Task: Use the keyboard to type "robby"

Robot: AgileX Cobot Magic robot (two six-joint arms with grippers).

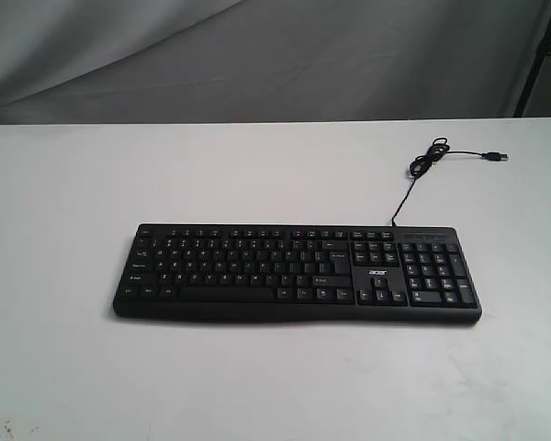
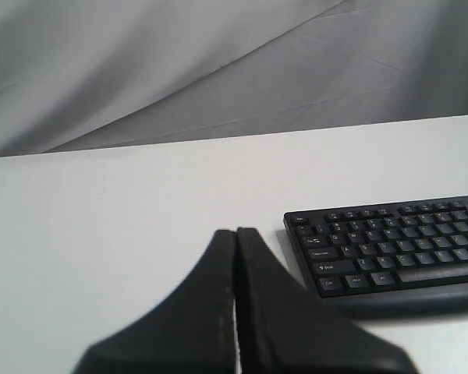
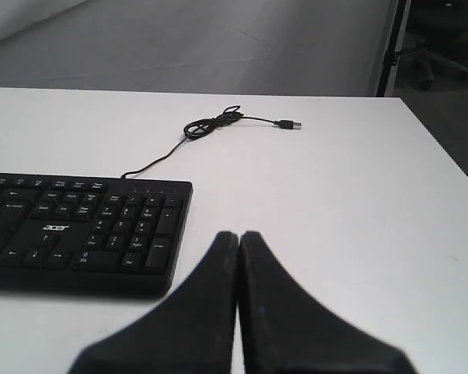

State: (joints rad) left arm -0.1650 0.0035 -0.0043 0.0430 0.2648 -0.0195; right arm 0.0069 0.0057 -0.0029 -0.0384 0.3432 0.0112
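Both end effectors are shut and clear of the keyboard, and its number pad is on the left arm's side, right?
No: the number pad sits at the right-arm end of the keyboard, as the right wrist view shows. The left end effector and right end effector are shut and clear of it.

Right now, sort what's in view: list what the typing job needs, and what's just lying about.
For the job: the keyboard; the left jaws and right jaws, both shut, clear of the keys.
Just lying about: the keyboard's USB cable, plug loose on the table; the grey backdrop cloth.
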